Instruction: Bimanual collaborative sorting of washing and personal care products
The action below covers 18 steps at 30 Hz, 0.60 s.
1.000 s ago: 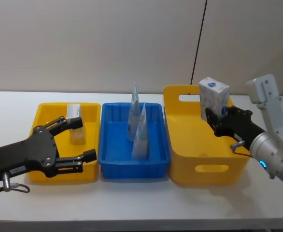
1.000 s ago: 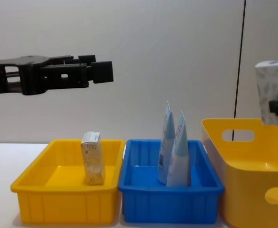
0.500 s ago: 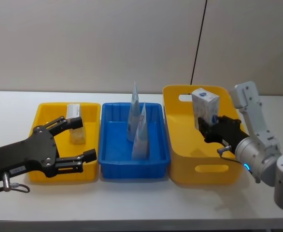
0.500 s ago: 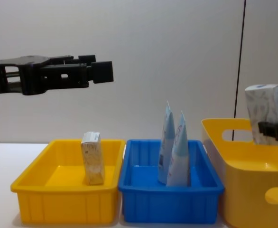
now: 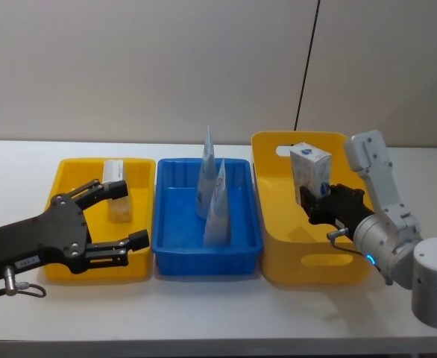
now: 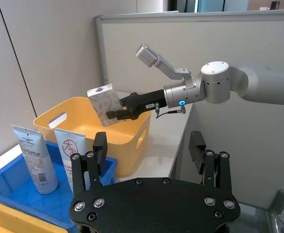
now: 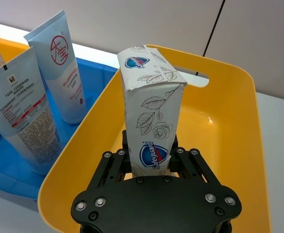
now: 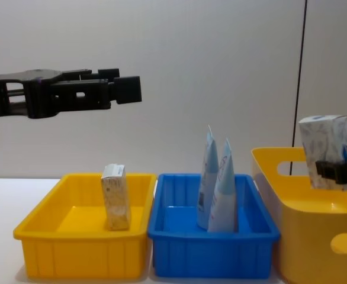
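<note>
The right tool [image 5: 313, 200] is clamped on the lower part of a small off-white cardboard carton with grey leaf print [image 5: 309, 165], holding it upright over the large yellow plastic basket [image 5: 278, 250]. The left tool [image 5: 129, 214] hovers, fingers apart, above the shallow yellow plastic tray [image 5: 60, 179], where a second carton [image 5: 116, 200] stands. 2 tall pale-blue squeeze tubes [image 5: 207, 175] stand in the blue plastic tray [image 5: 170, 246] on the white table [image 5: 203, 313].
</note>
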Tool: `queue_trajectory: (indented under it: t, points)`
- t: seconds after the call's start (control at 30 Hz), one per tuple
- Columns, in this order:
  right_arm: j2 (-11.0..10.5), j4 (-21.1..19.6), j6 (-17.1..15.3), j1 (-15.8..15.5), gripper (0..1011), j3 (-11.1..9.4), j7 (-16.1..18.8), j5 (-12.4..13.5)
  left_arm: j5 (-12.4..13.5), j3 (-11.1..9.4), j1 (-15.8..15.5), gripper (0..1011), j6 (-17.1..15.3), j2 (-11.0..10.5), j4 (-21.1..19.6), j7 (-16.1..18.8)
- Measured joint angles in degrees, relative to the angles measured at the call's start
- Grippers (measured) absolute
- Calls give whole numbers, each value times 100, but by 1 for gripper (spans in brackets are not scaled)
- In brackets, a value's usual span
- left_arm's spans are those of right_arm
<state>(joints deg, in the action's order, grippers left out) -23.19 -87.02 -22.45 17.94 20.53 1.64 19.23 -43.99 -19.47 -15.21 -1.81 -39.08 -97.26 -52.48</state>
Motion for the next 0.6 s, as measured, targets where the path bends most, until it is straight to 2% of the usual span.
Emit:
queue_trajectory:
  t: [0.07, 0.2, 0.23, 0.33, 0.4, 0.5, 0.6]
  points:
    - [11, 13, -5, 7, 363, 5, -4, -4, 0, 0, 0, 1001, 0, 0, 0, 0]
    - [29, 33, -13, 16, 459, 14, -11, -10, 0, 0, 0, 1001, 0, 0, 0, 0]
    - [35, 40, -16, 19, 533, 17, -14, -13, 1, 0, 0, 1001, 0, 0, 0, 0]
    - [45, 52, -21, 24, 640, 21, -19, -19, 0, 0, 0, 1001, 0, 0, 0, 0]
    - [48, 57, -23, 27, 671, 23, -21, -21, 0, 0, 0, 1001, 0, 0, 0, 0]
    - [56, 65, -28, 30, 799, 27, -24, -25, 0, 0, 0, 1001, 0, 0, 0, 0]
    - [62, 72, -32, 32, 866, 30, -26, -28, 0, 0, 0, 1001, 0, 0, 0, 0]
